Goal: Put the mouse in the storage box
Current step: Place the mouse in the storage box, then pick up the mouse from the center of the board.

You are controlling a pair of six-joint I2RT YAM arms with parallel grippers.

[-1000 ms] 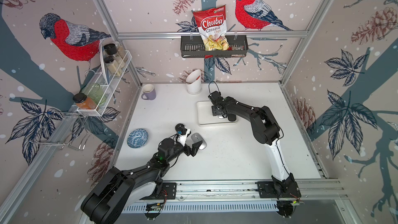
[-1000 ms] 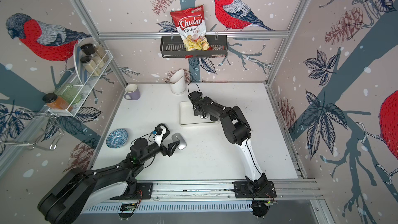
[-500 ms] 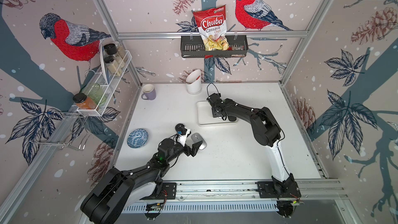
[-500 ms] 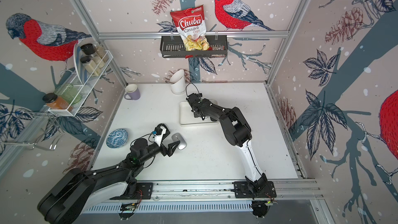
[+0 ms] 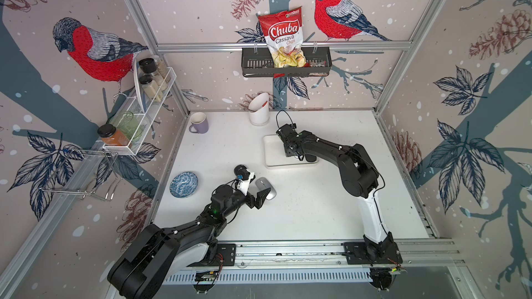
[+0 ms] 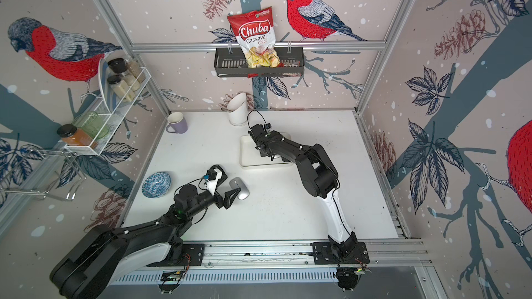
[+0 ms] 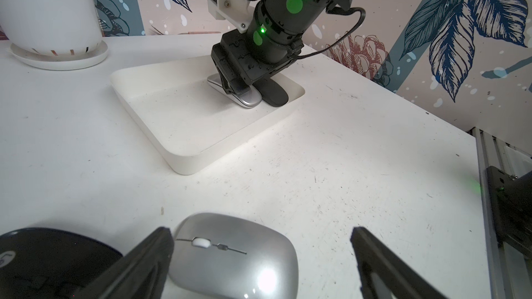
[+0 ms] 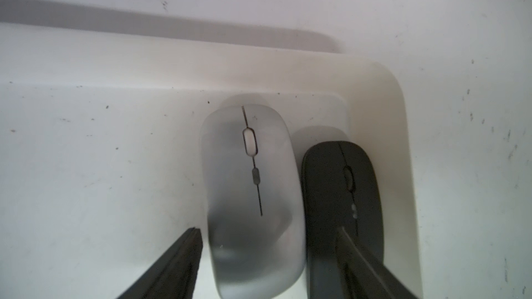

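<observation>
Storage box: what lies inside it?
Inside the storage box: a silver mouse and a black mouse, side by side. The right hand covers part of the black one.

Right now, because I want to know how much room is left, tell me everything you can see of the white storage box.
The storage box is a shallow white tray, plastic by its look, rectangular with rounded corners and a low wall. It lies flat on the white table. A silver mouse and a black mouse lie side by side at one end of it; the rest of its floor is bare. The right end effector hangs open over the silver mouse.
</observation>
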